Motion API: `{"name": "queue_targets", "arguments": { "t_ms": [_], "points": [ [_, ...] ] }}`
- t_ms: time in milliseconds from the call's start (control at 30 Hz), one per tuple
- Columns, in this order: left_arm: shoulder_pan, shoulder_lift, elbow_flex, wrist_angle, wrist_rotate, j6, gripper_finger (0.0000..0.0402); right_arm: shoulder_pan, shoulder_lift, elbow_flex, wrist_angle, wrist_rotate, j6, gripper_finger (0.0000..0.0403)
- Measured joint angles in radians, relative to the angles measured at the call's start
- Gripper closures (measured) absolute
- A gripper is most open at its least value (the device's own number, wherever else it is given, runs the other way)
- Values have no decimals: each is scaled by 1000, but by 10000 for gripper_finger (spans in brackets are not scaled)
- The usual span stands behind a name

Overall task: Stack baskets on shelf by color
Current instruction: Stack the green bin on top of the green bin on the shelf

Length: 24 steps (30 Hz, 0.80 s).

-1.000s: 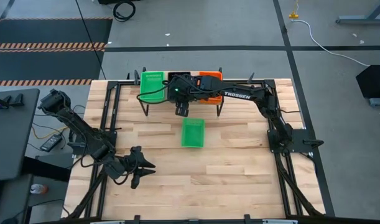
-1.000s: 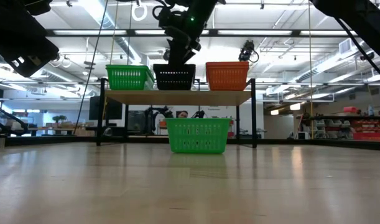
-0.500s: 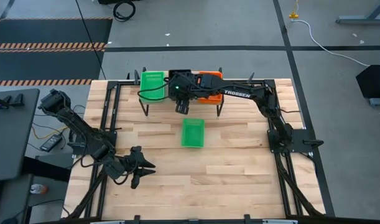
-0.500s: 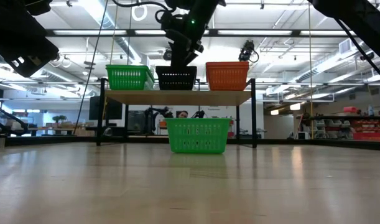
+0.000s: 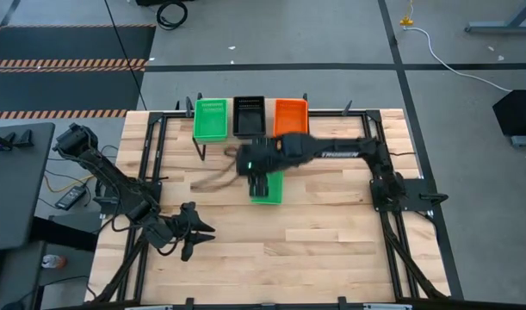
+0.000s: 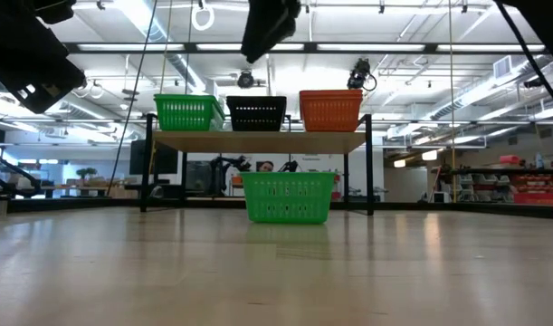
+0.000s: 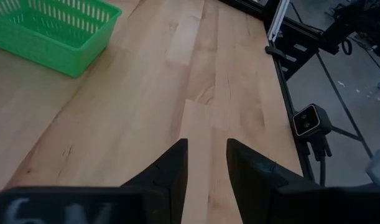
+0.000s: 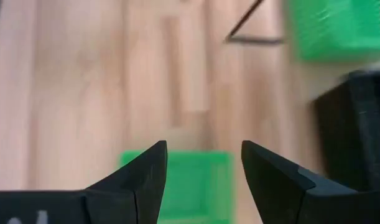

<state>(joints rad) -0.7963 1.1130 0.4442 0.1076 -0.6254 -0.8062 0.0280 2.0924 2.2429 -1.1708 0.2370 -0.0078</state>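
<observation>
I logged a slatted wood table (image 5: 331,232) on grey floor (image 5: 469,86), its shelf (image 6: 258,141) at the far edge bearing green (image 5: 210,118), black (image 5: 249,114) and orange (image 5: 290,115) baskets, a loose green basket (image 6: 287,197) mid-table under my spread, empty right gripper (image 5: 259,186), and left gripper (image 5: 204,231) parted, empty, near the left front corner.

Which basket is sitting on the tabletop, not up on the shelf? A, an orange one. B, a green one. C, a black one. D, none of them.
B: a lone green basket sits on the tabletop in front of the shelf, below the right gripper; the black basket and orange basket are up on the shelf.
</observation>
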Motion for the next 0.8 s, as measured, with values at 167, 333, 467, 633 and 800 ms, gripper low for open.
{"name": "queue_targets", "arguments": {
  "t_ms": [167, 333, 467, 633, 800],
  "points": [
    [0, 0, 0, -12, 1, 28, 285, 69, 56, -3, -82, 45, 108, 190],
    [-9, 0, 0, -12, 22, 91, 285, 95, 115, -2, -106, 10, 153, 190],
    [-33, 0, 0, -15, 19, 93, 285, 98, 180, -3, -165, -6, 174, 190],
    [-65, 0, 0, -23, -18, 94, 285, 97, 261, -3, -183, -81, 175, 190],
    [-87, 0, 0, -31, -49, 86, 285, 102, 281, -3, -184, -61, 176, 190]
  ]
}}
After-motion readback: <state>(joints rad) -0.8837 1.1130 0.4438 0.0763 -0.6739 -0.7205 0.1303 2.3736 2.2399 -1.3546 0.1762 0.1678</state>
